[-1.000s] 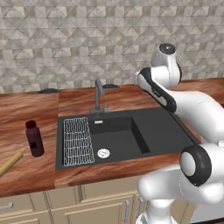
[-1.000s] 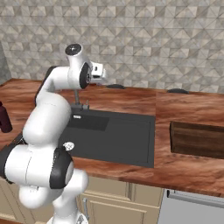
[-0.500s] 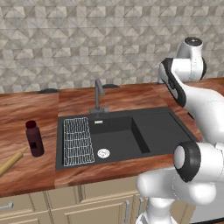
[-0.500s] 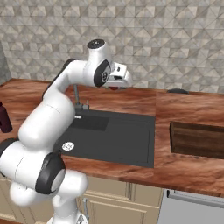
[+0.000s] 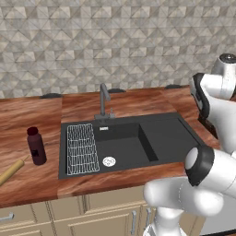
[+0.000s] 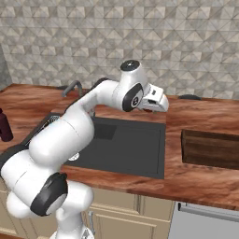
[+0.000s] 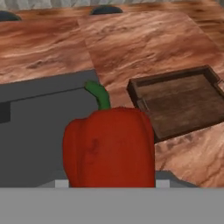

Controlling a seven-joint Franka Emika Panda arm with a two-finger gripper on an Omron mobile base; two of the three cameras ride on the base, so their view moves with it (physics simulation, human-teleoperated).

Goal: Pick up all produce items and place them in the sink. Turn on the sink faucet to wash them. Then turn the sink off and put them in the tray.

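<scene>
A glossy red bell pepper [image 7: 109, 146] with a green stem is the produce item in sight, and my gripper [image 7: 111, 183] is shut on it. The pepper hides most of the fingers. In the right base view the gripper [image 6: 156, 101] hangs in the air over the far right corner of the black sink [image 6: 126, 144]. The dark brown wooden tray [image 6: 210, 149] lies on the counter to the right of the sink, and the hand view has this tray [image 7: 179, 105] just beyond the pepper. At the sink's back edge stands the grey gooseneck faucet [image 5: 103, 99], well to the gripper's left.
A white wire rack [image 5: 82, 148] sits in the sink's left part beside the round drain [image 5: 109, 161]. A dark maroon bottle [image 5: 36, 146] and a tan rolling pin [image 5: 10, 171] are on the counter left of the sink. Behind the reddish counter rises a tiled wall.
The arm has swung to the right, from near the faucet to the sink's right end, carrying the pepper. The grip has stayed the same and the cameras have not moved.
</scene>
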